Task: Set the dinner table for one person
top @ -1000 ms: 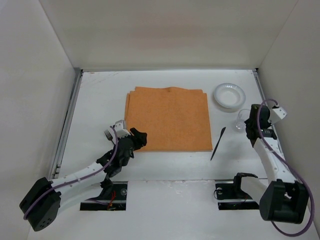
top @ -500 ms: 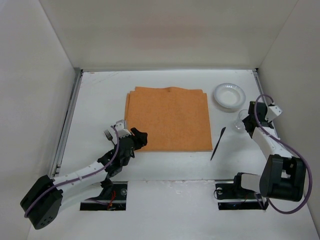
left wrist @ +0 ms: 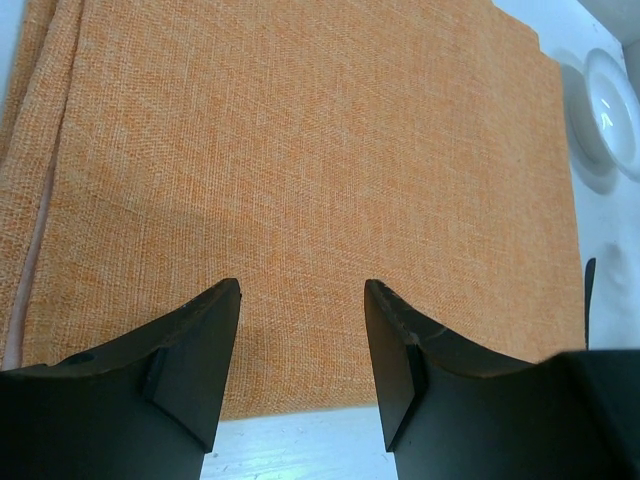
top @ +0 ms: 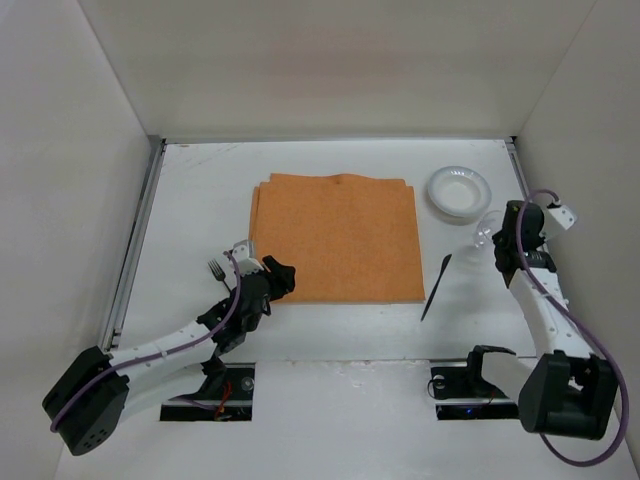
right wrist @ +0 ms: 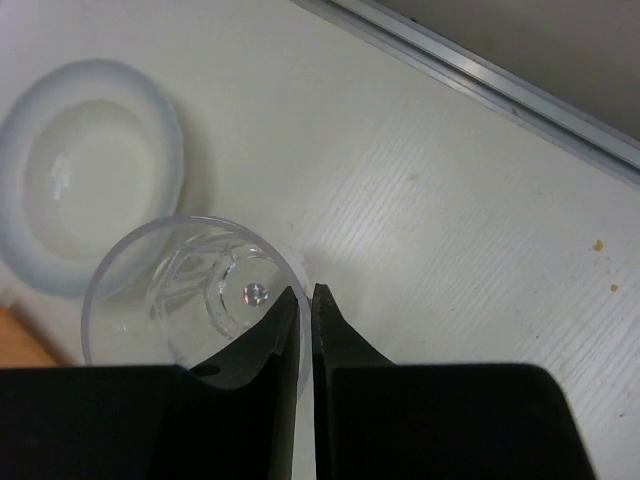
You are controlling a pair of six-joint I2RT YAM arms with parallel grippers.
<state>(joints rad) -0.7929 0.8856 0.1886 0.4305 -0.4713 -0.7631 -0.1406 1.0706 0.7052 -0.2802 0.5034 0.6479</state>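
1. The right gripper [right wrist: 306, 295] has its two fingers drawn nearly together, pinching the wall of a clear glass [right wrist: 190, 290] at its rim.
2. The right wrist view looks down into the glass, with its base visible through the bowl. Whether the glass rests on the table or is held off it cannot be told.
3. Just beside the glass, on its far side, a white bowl [right wrist: 85, 190] sits on the dinner table [top: 190, 200]. The table is the white surface that runs under everything here, and a metal rail [right wrist: 480, 75] runs along its right edge.
4. The left gripper [left wrist: 300, 290] is about half open and holds nothing. Its fingers [left wrist: 195, 350] are above the near edge of an orange placemat [left wrist: 300, 130].
5. In the top view the placemat lies flat in the middle of the table, with the left gripper at its near left corner.
6. A fork [top: 215, 268] lies on the table just left of that gripper.
7. A black knife [top: 436, 286] lies on the table just right of the placemat, between the placemat and the right arm.
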